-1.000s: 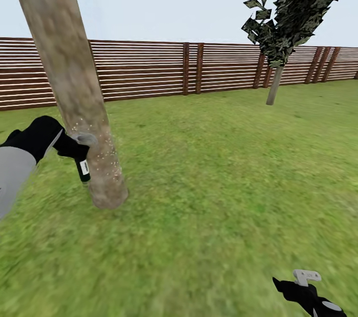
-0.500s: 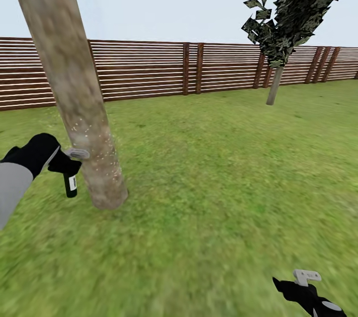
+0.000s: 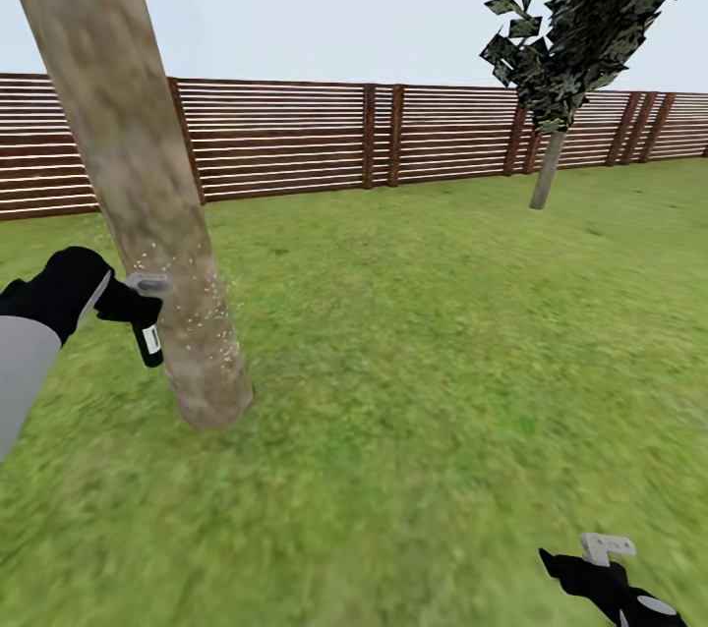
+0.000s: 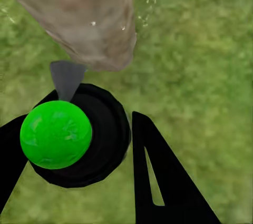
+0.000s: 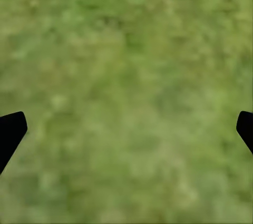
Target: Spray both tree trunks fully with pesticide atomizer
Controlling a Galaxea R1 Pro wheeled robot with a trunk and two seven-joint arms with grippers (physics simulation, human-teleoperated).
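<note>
beside the leaning trunk, left gripper (image 3: 138, 298) holds atomizer (image 3: 149, 342); right gripper (image 5: 126, 124) wide.

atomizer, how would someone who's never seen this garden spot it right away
Find the thick leaning trunk at the left, in front of the fence. Low beside it, the left tool holds the atomizer, a small dark bottle with a white label hanging downward. It is far thinner than the trunk, and the left wrist view shows a bright green ball on it.
</note>
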